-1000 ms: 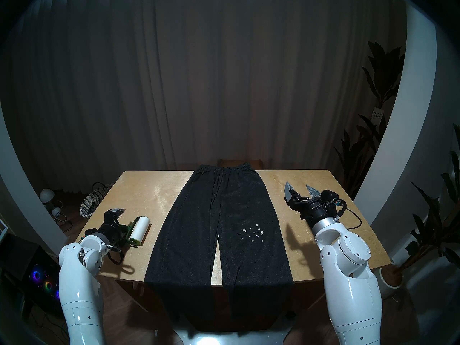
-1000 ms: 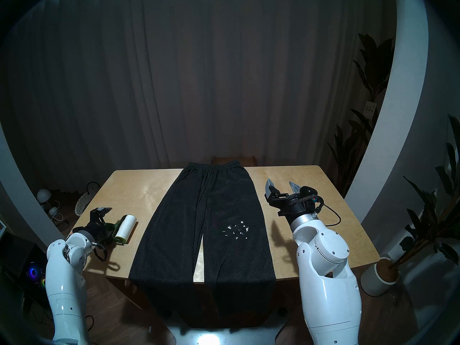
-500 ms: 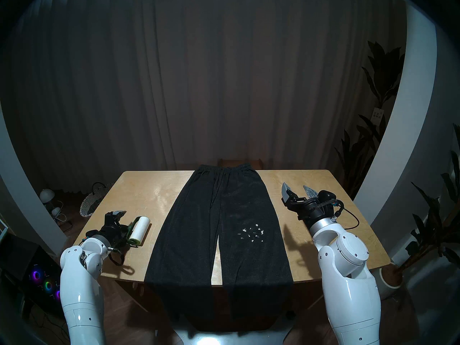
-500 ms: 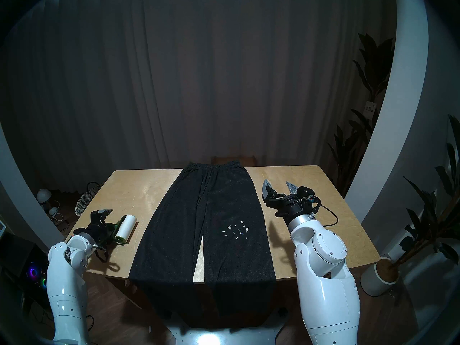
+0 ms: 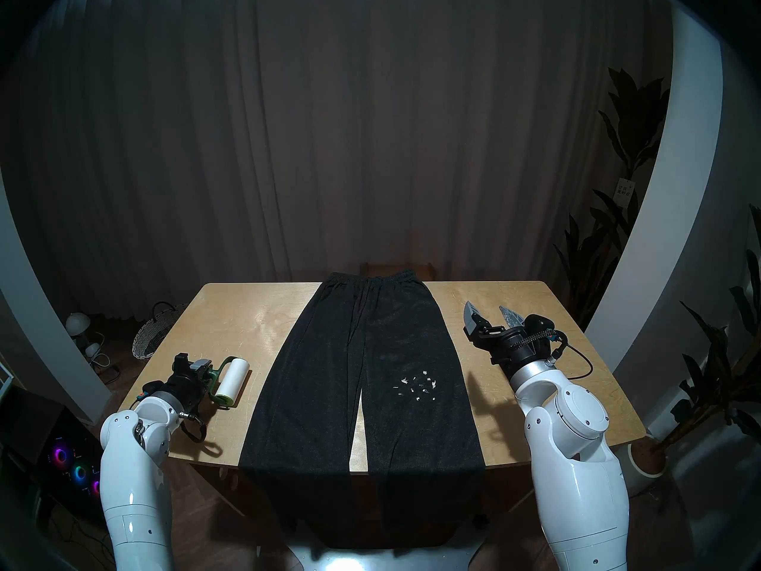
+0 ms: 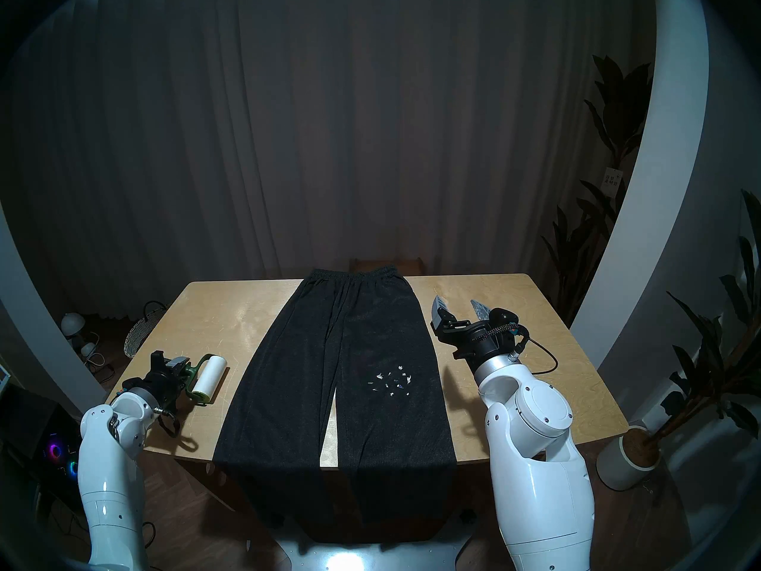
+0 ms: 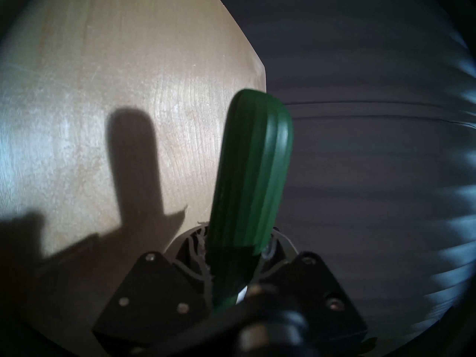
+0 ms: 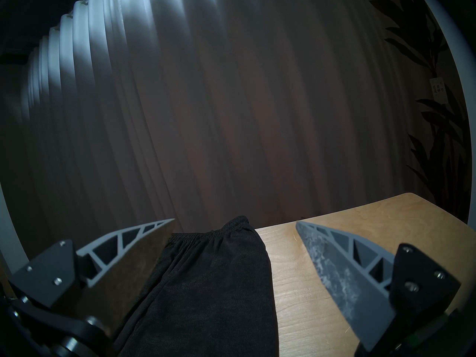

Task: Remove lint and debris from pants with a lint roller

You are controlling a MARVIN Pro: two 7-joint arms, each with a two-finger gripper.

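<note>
The dark charcoal pants [image 5: 362, 372] [image 6: 337, 372] lie flat down the middle of the wooden table [image 5: 247, 323], with the legs hanging over the near edge. The lint and debris [image 5: 416, 387] [image 6: 391, 381] form a small white cluster on the right leg. The lint roller [image 5: 232, 378] [image 6: 210, 378] lies to the left of the pants. My left gripper [image 5: 201, 370] [image 6: 179, 368] is shut on its dark green handle [image 7: 252, 173]. My right gripper [image 5: 488, 314] [image 6: 457, 306] [image 8: 234, 225] is open and empty above the table, right of the pants [image 8: 206, 284].
A wicker basket [image 5: 152, 335] and a small lamp [image 5: 78, 323] stand on the floor at the left. A potted plant [image 5: 646, 455] stands at the right. A wooden chair [image 5: 395, 267] stands behind the table's far edge. Curtains hang behind.
My left gripper has closed on the lint roller's handle; it was open around it before. My right gripper has shifted slightly left, toward the pants, and stays open.
</note>
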